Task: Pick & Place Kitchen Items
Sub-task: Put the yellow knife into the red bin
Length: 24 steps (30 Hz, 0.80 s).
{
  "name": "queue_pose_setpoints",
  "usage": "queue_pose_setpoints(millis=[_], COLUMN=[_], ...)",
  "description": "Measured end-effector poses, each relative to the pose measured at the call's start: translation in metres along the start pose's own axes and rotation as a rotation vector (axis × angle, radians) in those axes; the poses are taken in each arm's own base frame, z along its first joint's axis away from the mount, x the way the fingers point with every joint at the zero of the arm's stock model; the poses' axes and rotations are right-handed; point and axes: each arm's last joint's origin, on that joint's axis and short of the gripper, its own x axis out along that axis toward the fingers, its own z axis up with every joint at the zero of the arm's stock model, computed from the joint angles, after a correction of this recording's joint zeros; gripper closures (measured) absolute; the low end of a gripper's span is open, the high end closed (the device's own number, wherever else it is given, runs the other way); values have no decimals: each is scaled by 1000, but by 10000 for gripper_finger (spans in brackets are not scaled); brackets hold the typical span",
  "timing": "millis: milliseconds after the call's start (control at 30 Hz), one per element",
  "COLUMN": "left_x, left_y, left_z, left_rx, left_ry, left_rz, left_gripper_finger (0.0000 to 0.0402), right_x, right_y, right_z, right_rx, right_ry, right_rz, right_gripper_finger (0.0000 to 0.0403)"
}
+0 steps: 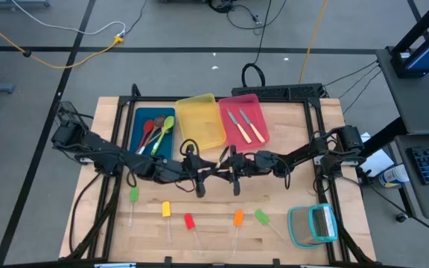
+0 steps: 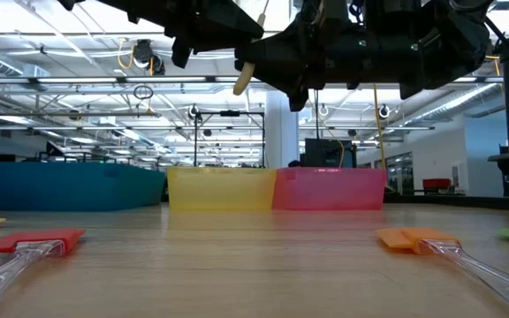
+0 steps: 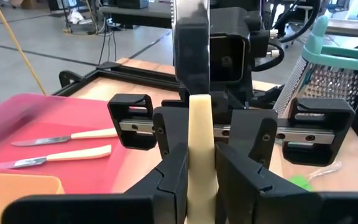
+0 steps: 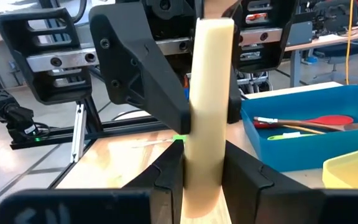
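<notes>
Above the wooden desk [image 1: 289, 201], left gripper [image 1: 199, 168] and right gripper [image 1: 233, 165] meet, both fingers pinching one cream-handled knife [image 4: 209, 99]; its blade is in view.

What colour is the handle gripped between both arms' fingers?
Cream handle, clearest in the right wrist view.

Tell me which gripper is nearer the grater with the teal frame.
Right. The right gripper is mid-table, across from the grater at the front right corner. The left gripper meets it over a cream handle, a little farther away.
</notes>
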Motion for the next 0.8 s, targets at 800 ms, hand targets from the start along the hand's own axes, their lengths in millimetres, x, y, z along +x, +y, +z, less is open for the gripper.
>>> queue_pose_setpoints(millis=[800], left_x=[-4], left_y=[-1], left_z=[-16], left_rx=[-77], left_ry=[120], left_rz=[71], left_gripper_finger=[326], right_x=[-26], right_y=[0], right_z=[39], right_rx=[-134], right_ry=[175], right_rz=[-90], right_gripper_finger=[331])
